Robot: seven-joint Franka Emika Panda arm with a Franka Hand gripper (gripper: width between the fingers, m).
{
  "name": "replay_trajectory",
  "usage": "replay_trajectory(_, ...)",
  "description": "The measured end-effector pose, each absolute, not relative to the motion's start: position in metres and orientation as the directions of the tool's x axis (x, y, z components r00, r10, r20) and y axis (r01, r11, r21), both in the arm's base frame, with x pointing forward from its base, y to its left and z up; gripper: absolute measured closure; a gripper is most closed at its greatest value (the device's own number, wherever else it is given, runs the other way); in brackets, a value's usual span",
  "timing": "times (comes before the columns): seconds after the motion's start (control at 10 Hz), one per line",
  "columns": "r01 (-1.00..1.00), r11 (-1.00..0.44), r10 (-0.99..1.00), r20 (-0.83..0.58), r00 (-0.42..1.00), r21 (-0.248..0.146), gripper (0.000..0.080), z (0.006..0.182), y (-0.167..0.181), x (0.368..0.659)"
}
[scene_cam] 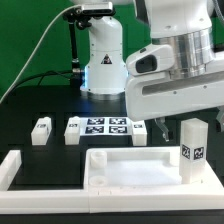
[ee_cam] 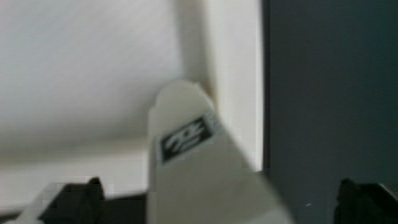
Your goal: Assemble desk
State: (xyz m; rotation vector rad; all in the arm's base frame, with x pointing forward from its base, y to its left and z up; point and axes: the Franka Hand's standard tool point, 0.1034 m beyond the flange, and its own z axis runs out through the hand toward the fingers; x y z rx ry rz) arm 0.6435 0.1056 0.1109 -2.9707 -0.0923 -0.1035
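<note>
The desk top [scene_cam: 125,172], a white tray with corner sockets, lies at the front of the table. One white leg [scene_cam: 192,150] with a black-and-white tag stands upright at the top's corner on the exterior view's right. My gripper [scene_cam: 183,118] hangs just above that leg. In the wrist view the same leg [ee_cam: 192,150] rises between my two dark fingertips [ee_cam: 79,200], with a gap on each side, so the gripper [ee_cam: 222,205] is open and touches nothing. Another short leg [scene_cam: 41,131] lies on the black table at the exterior view's left.
The marker board [scene_cam: 105,128] lies behind the desk top. A long white border bar [scene_cam: 22,170] runs along the front on the exterior view's left. The arm's white base [scene_cam: 102,60] stands at the back, with a green curtain behind it.
</note>
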Motion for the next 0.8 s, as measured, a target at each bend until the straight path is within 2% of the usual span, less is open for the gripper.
replay_trajectory(0.2,0.435,-0.896,0.424,0.118,0.898,-0.089,0.0150,0.1071,0.1116,0.6568)
replay_trajectory(0.3,0.373,-0.922,0.362,0.113,0.925,-0.104,0.0150,0.1065,0.1125,0.6565)
replay_trajectory(0.5,0.343,-0.933,0.332,0.109,0.937,-0.108,0.0424,0.1060,0.1121,0.6564)
replay_trajectory(0.6,0.280,-0.953,0.269,0.104,0.958,-0.114,0.0511,0.1061,0.1122,0.6567)
replay_trajectory(0.8,0.167,-0.978,0.156,0.091,0.984,-0.124,0.0511,0.1061,0.1106,0.6572)
